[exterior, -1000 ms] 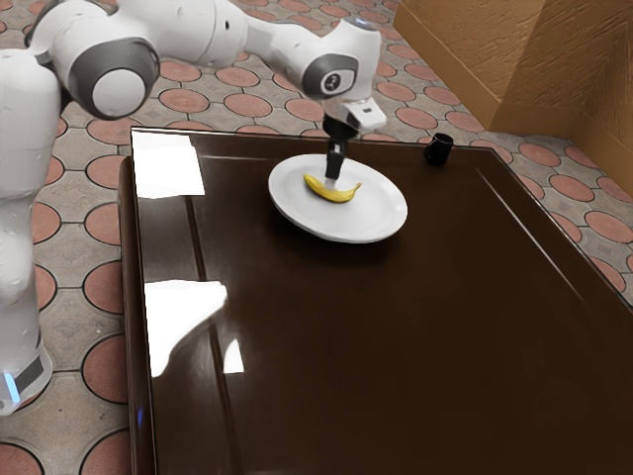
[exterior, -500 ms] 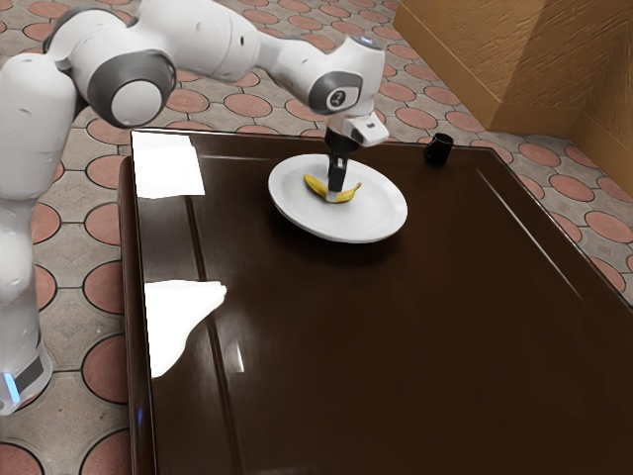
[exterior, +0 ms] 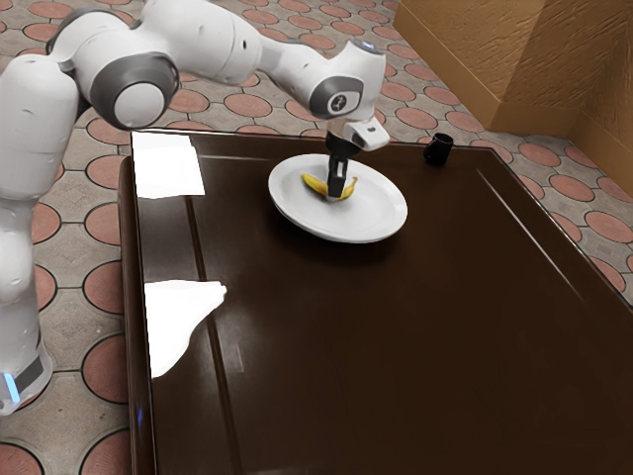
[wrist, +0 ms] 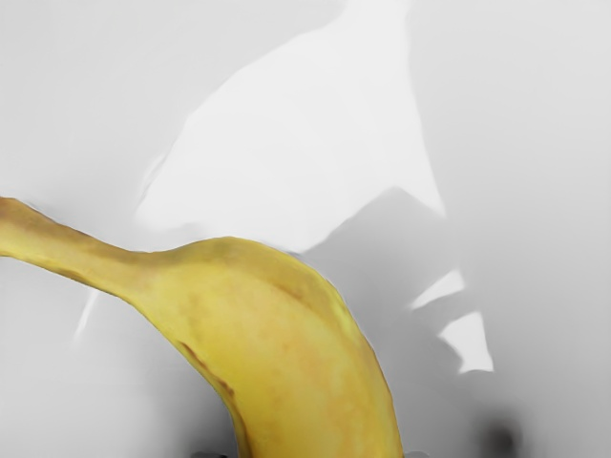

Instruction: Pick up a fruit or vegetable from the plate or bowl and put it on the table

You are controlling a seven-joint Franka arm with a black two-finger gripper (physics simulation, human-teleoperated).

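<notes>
Yellow banana (exterior: 315,185), single, is lying on the white plate (exterior: 366,220), its curved body resting within the rim and its two ends showing to either side of the gripper (exterior: 336,195). In the wrist view its thick middle is running in directly beneath the hand, its narrower stem is stretching away from there, and thin brown marks are following the inner curve of the skin. Gripper, black, one: pointing down at the banana's middle, low over the plate; whether it is clasping the fruit or standing released around it, one cannot tell. Robot arm (exterior: 203,42), white with grey joint covers, is entering from the exterior view's left and bending down over the plate. Plate, round and shallow, is sitting on the tabletop (exterior: 396,336) near its far edge; pale highlights (wrist: 296,134) and soft grey shadows are lying across its surface in the wrist view. Tabletop, dark brown and glossy, is reflecting bright white patches (exterior: 178,322) toward the exterior view's left. Black mug (exterior: 440,149), small, is standing near the same far edge, apart from the plate, toward the exterior view's right. Floor (exterior: 107,287), grey with reddish round insets, is surrounding the table; tan textured wall (exterior: 529,64) is rising beyond.
</notes>
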